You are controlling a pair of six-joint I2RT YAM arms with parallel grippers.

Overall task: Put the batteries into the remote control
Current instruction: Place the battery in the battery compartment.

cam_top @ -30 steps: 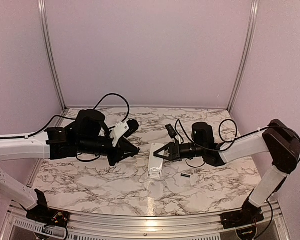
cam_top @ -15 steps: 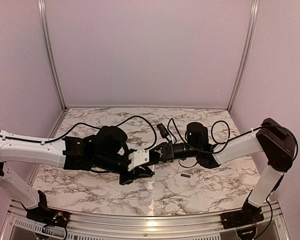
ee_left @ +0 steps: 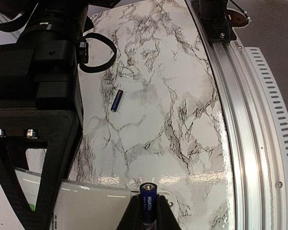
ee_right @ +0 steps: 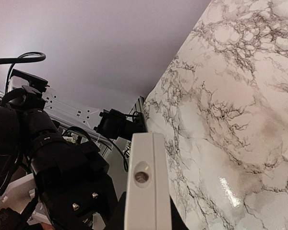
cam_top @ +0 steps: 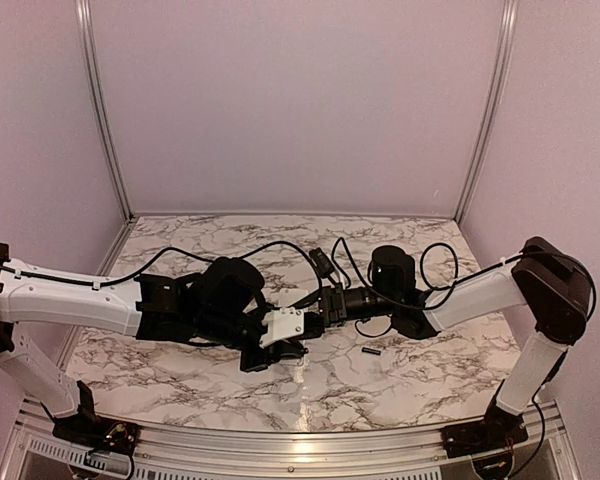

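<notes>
At the middle of the marble table (cam_top: pixel 180 372) the two arms meet nose to nose, their wrists almost touching above the near half of the top. The right gripper (ee_right: pixel 145 218) is pinching the remote control (ee_right: pixel 144 158) by its long sides, a dark finger on each edge. One narrow white end with a small round hole faces that wrist's camera. The handset is held clear of the marble, though from overhead the arms hide it. The left gripper (ee_left: pixel 148 218) is pinched on one battery (ee_left: pixel 148 196), a dark bluish cylinder standing straight out between the fingertips with its metal end outward. That end sits just over the edge of the remote's pale surface, which fills the lower left of the left wrist view beneath the black bulk of the right gripper. The remote's battery compartment is not plainly visible in any view, so whether anything lies in it cannot be told. The second battery (cam_top: pixel 372 352) lies flat on the marble to the right of the grippers, apart from both of them and from the remote. A silver rail (ee_left: pixel 240 124) runs along the table's near edge.
</notes>
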